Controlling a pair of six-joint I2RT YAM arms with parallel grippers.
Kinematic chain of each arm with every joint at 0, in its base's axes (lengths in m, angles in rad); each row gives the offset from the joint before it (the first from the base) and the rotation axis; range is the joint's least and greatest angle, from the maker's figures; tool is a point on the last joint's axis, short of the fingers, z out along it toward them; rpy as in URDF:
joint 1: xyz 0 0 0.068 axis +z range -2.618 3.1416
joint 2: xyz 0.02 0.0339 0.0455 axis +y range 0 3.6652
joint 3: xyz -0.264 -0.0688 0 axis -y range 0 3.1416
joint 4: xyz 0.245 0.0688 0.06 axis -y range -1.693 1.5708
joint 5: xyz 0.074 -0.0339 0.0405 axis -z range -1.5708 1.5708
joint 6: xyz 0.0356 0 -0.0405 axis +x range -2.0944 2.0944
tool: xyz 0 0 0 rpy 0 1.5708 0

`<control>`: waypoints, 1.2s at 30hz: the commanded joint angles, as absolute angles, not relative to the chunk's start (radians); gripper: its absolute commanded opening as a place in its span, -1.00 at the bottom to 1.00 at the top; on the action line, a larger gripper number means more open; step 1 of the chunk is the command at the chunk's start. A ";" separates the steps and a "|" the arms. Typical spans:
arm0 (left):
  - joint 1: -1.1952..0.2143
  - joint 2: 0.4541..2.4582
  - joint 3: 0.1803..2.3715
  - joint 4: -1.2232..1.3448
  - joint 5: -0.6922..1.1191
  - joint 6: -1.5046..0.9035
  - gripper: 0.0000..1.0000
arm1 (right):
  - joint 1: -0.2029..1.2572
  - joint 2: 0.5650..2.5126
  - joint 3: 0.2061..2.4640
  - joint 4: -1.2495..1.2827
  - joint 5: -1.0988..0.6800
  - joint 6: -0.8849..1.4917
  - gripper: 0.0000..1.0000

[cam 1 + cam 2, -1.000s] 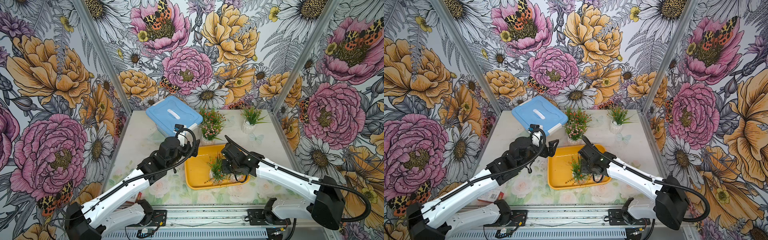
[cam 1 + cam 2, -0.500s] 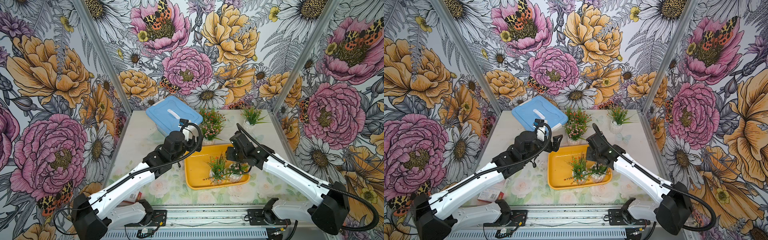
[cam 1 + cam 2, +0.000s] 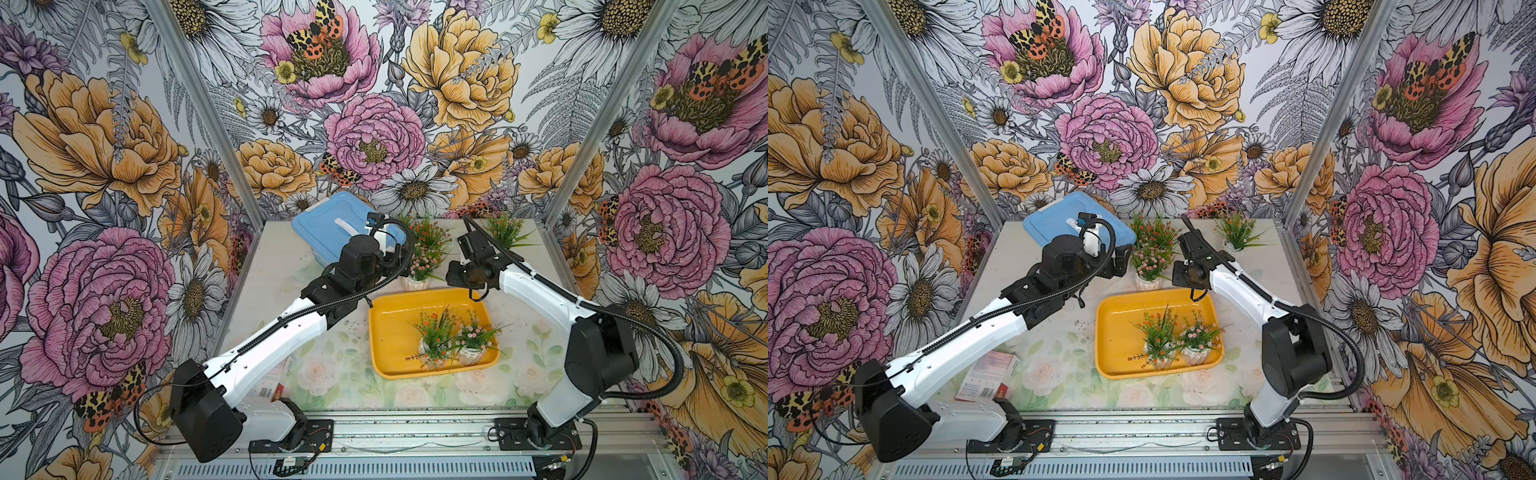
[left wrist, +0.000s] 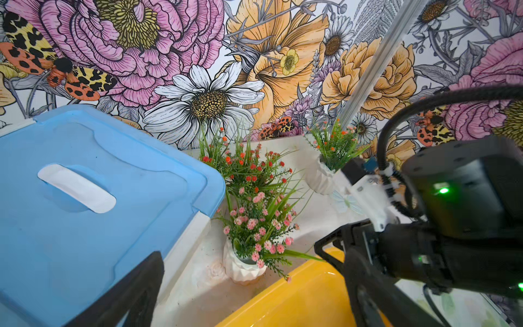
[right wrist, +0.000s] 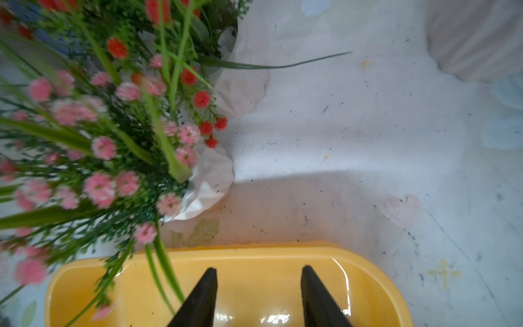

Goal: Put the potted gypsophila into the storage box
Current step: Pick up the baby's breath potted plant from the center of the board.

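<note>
Three walls point(image 3: 374, 137) papered with huge pink peonies, orange blooms, white daisies and spotted moths enclose a pale floral-print tabletop point(image 3: 332, 374). Aluminium posts point(image 3: 209, 108) mark the corners. The light is soft and even.

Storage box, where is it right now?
In both top views the storage box sits near the table's centre, a pink-flowered potted gypsophila standing just behind it.

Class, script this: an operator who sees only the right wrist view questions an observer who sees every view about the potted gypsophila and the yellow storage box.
Operator: How many pots are in the storage box?
Observer: Two: an orange-flowered gypsophila and a pink-flowered gypsophila, both upright at its near right end.
Operator: What stands outside, beyond my frame?
Observer: A blue-lidded box with a white handle, at the back left.
</note>
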State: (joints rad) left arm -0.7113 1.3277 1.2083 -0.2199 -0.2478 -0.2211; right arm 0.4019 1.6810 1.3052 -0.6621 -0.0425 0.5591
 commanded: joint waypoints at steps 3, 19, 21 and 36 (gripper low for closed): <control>-0.683 1.399 1.285 -0.199 -0.250 -0.203 0.98 | 0.364 1.754 1.347 -0.571 -0.171 0.520 -0.09; -0.637 1.564 1.438 -0.234 -0.218 -0.206 0.98 | 0.333 1.917 1.443 -0.475 -0.356 0.486 -0.25; -0.632 1.569 1.445 -0.238 -0.216 -0.203 0.98 | 0.332 1.932 1.459 -0.474 -0.368 0.483 -0.29; -0.623 1.550 1.424 -0.256 -0.216 -0.209 0.98 | 0.356 1.961 1.471 -0.473 -0.385 0.490 -0.26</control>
State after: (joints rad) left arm -0.6315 1.5661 1.4258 -0.2420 -0.2352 -0.2173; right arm 0.3389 1.9457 1.4467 -0.4950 -0.3645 0.5026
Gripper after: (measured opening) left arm 0.988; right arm 0.368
